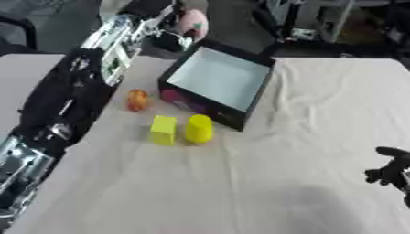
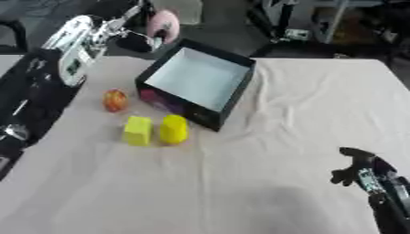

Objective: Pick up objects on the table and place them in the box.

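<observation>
At the far left of the table (image 1: 240, 192), our left arm reaches up past the box (image 1: 218, 77), and our left hand (image 2: 152, 34) sits just beyond the box's far left corner with a pink object (image 2: 163, 23) against it; the hand appears curled round that object, though the fingers are hard to make out. We see the box as black-walled with a pale floor, open and apparently holding nothing. Just in front of its near wall lie three things: a yellow block (image 1: 163, 130) and a yellow cylinder (image 1: 199, 128) side by side, the cylinder upright, and an orange round thing (image 1: 137, 99) a little further left. We judge the coming move turns on one fact: the pink object is beside the box, not over it, so the hand must carry it rightward and toward us across the rim. Our right hand (image 2: 356, 170) hovers near the lower right corner, well apart from everything, fingers relaxed. Its lower part is cut off by the edge.
</observation>
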